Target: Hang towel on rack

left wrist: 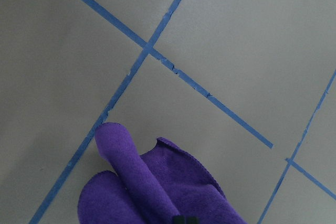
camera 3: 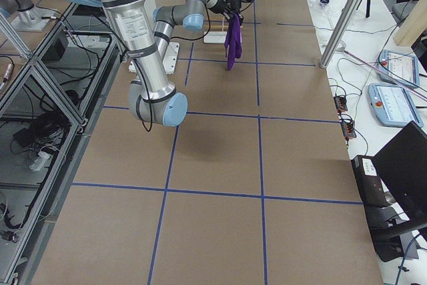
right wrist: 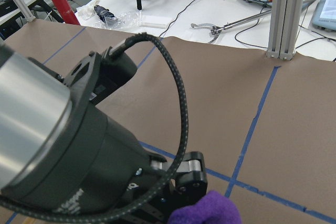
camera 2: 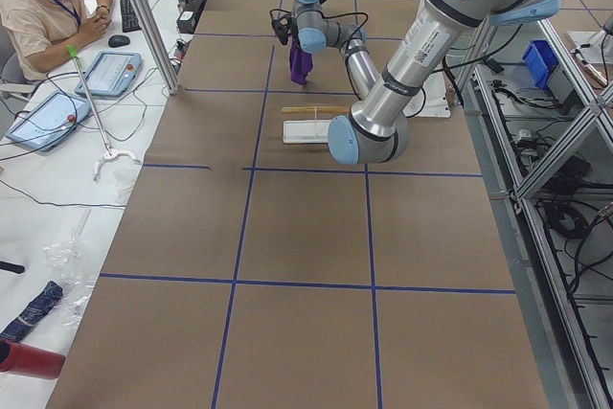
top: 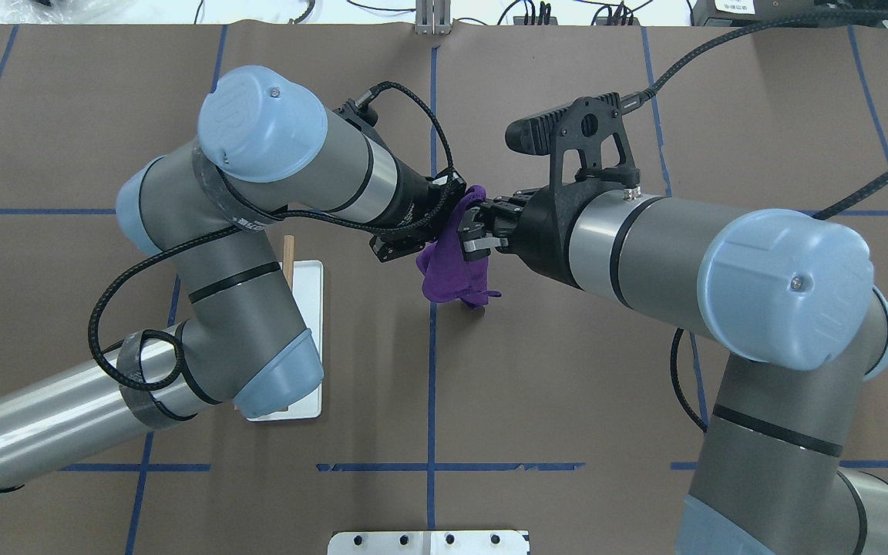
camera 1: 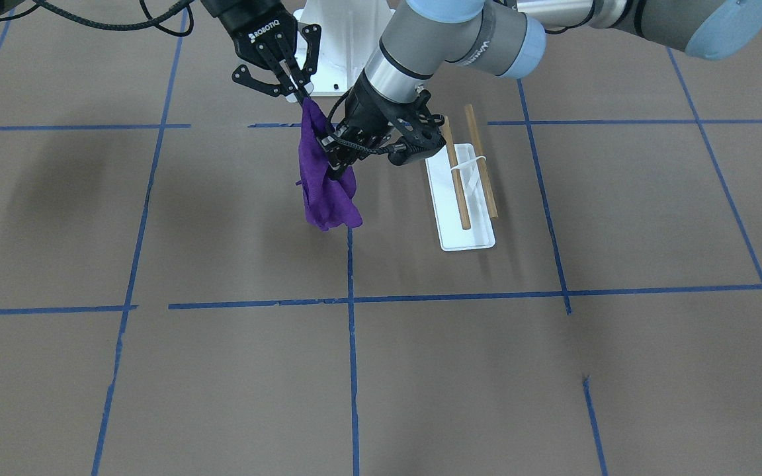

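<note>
I see the purple towel (camera 1: 325, 192) hanging above the table's (camera 1: 222, 370) middle. The right claw (camera 1: 300, 98) pinches its top and the left claw (camera 1: 336, 168) clamps it lower. The rack (camera 1: 467, 239) lies just left of the middle, nearer the left claw, its rods (camera 1: 455, 175) pointing at the far edge.

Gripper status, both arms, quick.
The left gripper: closed, holding the towel partway down.
The right gripper: closed, pinching the towel's top end.
</note>
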`<action>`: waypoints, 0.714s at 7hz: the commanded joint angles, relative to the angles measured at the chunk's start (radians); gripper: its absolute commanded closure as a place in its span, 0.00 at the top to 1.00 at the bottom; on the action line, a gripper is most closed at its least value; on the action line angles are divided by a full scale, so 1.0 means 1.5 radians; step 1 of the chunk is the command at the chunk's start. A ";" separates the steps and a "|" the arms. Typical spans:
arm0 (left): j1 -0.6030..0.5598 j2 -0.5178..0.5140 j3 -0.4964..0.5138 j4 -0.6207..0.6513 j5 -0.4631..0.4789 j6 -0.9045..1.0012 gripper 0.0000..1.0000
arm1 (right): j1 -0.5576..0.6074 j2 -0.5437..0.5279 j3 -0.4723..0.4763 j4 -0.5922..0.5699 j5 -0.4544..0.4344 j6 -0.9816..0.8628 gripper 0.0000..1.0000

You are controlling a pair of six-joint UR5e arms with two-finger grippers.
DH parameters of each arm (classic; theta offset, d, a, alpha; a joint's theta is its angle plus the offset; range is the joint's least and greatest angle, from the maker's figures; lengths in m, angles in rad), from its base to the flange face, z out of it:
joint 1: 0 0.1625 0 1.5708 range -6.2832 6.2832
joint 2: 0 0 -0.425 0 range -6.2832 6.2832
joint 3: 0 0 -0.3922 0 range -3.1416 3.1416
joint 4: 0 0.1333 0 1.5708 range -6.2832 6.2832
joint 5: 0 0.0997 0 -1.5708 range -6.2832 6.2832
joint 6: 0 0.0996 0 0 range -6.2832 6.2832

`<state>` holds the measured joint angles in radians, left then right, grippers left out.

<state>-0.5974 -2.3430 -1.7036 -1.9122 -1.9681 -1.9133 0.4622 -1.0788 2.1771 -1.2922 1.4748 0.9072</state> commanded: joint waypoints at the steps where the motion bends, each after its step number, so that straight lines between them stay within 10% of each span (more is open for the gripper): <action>1: -0.002 0.023 -0.029 0.002 0.000 0.039 0.00 | 0.002 -0.027 0.000 -0.034 0.096 0.057 1.00; 5: -0.044 0.176 -0.157 0.006 -0.006 0.241 0.00 | 0.130 -0.114 -0.039 -0.155 0.211 -0.034 1.00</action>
<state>-0.6418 -2.1386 -1.8951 -1.9045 -1.9741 -1.6508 0.5755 -1.2188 2.1521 -1.4712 1.6971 0.9432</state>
